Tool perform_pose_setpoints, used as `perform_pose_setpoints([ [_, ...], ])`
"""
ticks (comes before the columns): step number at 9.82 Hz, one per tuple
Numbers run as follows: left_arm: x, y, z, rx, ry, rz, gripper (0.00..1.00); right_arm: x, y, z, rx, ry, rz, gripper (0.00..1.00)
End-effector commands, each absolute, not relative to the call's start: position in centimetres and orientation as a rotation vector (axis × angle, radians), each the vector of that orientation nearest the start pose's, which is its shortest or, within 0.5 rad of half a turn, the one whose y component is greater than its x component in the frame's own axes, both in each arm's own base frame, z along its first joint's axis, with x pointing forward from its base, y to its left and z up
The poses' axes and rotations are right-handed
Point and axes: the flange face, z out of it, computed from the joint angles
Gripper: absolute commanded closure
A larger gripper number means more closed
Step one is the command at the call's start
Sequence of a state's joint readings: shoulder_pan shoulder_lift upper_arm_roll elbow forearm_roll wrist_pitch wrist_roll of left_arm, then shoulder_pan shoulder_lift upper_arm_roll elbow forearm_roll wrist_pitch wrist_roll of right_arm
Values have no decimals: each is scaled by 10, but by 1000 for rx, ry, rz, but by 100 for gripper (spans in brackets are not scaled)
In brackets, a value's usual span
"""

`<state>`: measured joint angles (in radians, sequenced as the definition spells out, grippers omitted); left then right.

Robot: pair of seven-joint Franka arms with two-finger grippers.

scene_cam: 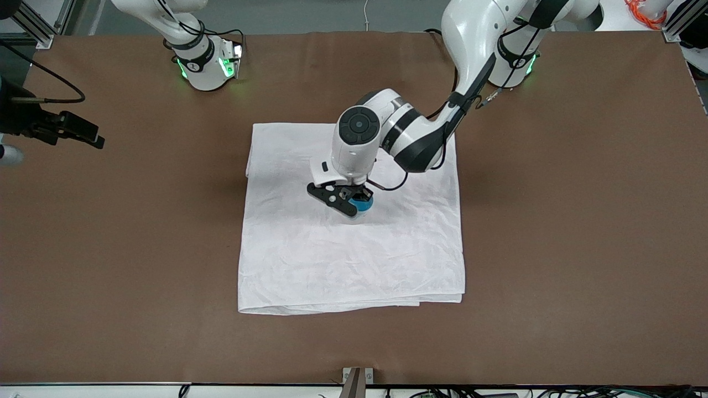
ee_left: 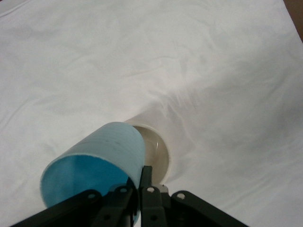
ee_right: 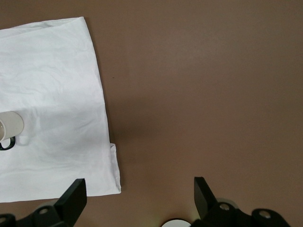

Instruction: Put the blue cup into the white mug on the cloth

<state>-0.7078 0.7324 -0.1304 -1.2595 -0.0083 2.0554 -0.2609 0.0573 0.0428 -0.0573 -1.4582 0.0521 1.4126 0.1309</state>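
Two cups are seen at the middle of the cloth [scene_cam: 354, 249]. The blue cup [ee_left: 94, 163] is clamped by its wall between the fingers of the left gripper [scene_cam: 350, 200] and is held tilted just over the mouth of the white mug [ee_left: 154, 146]. The right gripper [ee_right: 139, 196] is held spread wide over bare table [ee_right: 213, 94] beside the cloth, waiting.

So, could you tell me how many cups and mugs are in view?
2: the blue cup held by the left gripper over the white mug, which stands on the cloth.
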Motion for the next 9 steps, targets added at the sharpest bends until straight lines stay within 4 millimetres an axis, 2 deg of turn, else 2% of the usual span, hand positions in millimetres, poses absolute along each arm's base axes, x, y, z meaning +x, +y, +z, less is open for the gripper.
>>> perform_pose_setpoints([
  [1,510,-552,325,-3121,887,-2,100,548,-21,648,-3064,250,121,0],
  [2,509,-553,323,-3113,896,-1,100,548,-11,655,-3067,220,99,0],
  [5,509,-552,302,-3060,916,8,100,549,12,651,-3118,123,102,0],
  [6,509,-552,297,-3053,918,10,100,548,13,650,-3128,115,104,0],
  [7,503,-557,283,-3040,929,38,96,548,8,651,-3128,115,104,0],
  [8,497,-562,281,-3033,942,43,84,548,4,651,-3128,91,101,0],
  [9,497,-561,279,-3032,940,45,66,544,2,650,-3127,69,115,0],
])
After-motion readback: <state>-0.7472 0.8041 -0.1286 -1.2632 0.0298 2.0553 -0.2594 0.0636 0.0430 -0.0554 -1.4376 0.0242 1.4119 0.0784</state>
